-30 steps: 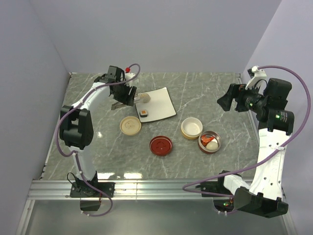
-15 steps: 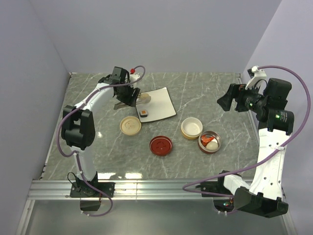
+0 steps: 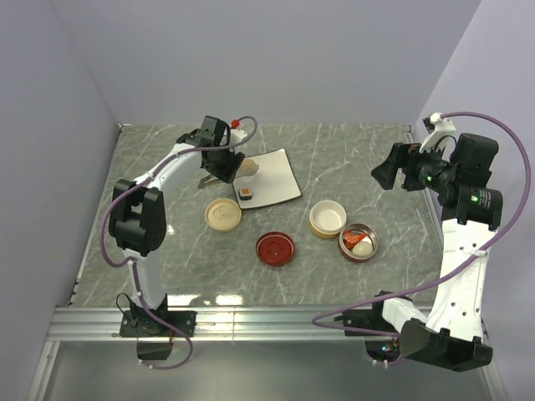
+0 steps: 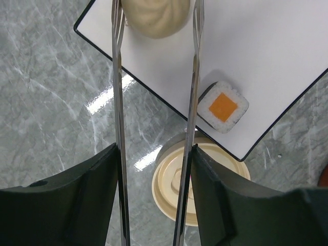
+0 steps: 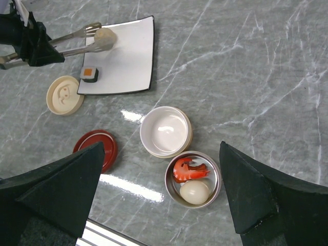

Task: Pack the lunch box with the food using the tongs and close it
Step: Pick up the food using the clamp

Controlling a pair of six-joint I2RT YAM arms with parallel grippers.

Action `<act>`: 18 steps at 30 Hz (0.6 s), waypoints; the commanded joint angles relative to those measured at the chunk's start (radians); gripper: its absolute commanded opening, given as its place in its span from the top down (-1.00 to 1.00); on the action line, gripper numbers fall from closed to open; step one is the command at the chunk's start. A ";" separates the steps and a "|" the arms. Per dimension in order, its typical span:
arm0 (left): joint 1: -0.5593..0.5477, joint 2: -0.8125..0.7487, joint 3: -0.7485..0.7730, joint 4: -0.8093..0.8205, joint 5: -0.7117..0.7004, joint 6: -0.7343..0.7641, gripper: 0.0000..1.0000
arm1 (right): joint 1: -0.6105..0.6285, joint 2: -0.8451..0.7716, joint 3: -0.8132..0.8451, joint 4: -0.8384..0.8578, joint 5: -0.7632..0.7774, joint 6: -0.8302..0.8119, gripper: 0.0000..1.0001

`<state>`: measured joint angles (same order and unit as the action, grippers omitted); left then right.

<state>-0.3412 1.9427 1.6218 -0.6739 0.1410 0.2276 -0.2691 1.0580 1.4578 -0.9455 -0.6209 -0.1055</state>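
Top view: your left tool point(image 3: 222, 167) is left of the counter's centre, clamped on the tongs point(image 3: 203, 179). Their long axis runs roughly left to right, with the joined end sticking out to the left and the tips pointing right over the left corner of the white plate point(image 3: 280, 180). The tongs show here only as a thin sliver.

Left wrist view: this gives the detail. The left tool point(image 4: 154, 151) has its two dark fingers point(image 4: 77, 205) pressed on the outsides of the tongs point(image 4: 117, 102), whose arms stay apart and near parallel. The tips flank the beige ball point(image 4: 155, 15) on the plate point(image 4: 277, 51); you cannot tell whether they pinch it (the frame edge cuts them off). The sushi roll point(image 4: 223, 106), orange centre up, lies just right of the right arm. Below it is the cream lid point(image 4: 220, 169), off the plate.

Right wrist view: here you see best into the metal tin point(image 5: 215, 169). The shrimp point(image 5: 187, 169) and white egg point(image 5: 195, 190) lie in it, side by side. The cream bowl point(image 5: 165, 131) touches the tin's rim, and the red lid point(image 5: 96, 148) lies apart to the left. The raised mark on the cream lid point(image 5: 64, 95) is too small to read. The right tool point(image 5: 163, 148) is spread wide and holds nothing (high above the counter).
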 commanded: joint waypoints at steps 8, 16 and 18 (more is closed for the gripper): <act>-0.019 -0.021 0.035 0.034 -0.052 0.033 -0.16 | -0.009 -0.016 -0.004 0.014 0.006 -0.010 -0.99; -0.025 -0.059 0.064 0.010 -0.051 0.039 0.33 | -0.009 -0.016 -0.005 0.019 -0.002 -0.008 -0.99; -0.030 -0.083 0.082 -0.010 -0.037 0.033 0.42 | -0.007 -0.016 -0.007 0.019 -0.003 -0.008 -0.99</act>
<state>-0.3611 1.9419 1.6356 -0.6781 0.0906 0.2527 -0.2691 1.0569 1.4525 -0.9455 -0.6182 -0.1055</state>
